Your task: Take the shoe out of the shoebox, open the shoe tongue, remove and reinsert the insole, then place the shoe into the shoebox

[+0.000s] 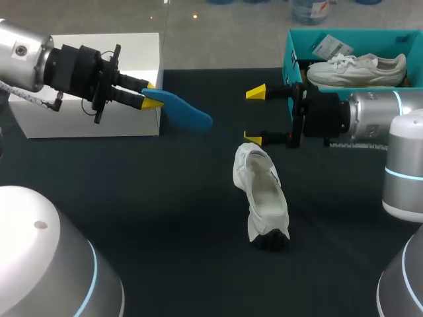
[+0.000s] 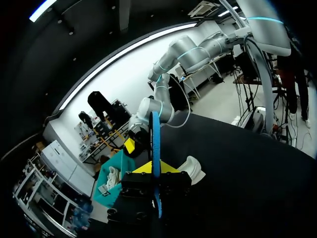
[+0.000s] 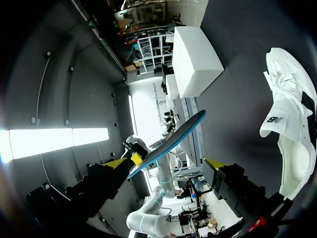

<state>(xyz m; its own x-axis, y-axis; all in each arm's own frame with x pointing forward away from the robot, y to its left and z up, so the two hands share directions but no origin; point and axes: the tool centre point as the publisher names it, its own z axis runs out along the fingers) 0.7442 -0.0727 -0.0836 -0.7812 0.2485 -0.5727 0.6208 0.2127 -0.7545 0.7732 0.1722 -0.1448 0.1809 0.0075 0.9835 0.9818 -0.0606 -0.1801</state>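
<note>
My left hand (image 1: 151, 99) grips the blue insole (image 1: 188, 112) by one end, up over the desk (image 1: 165, 218) beside the white box (image 1: 92, 125). My right hand (image 1: 254, 115) is wide open, just behind the shoe (image 1: 262, 196) lying mid-desk. The shoebox (image 1: 291, 49) at the far right holds a second shoe (image 1: 357, 69).

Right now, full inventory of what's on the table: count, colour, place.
insole: 1, blue, held above the table, to the right of the white box
loose shoe: 1, white, lying mid-table
shoebox: 1, teal, far right corner
boxed shoe: 1, white, inside the shoebox
white box: 1, white, far left
table: 1, black top
left arm: 1, silver and black, enters from the left, jaws shut on the insole
right arm: 1, silver and black, enters from the right, jaws open beside the loose shoe, not touching it
</note>
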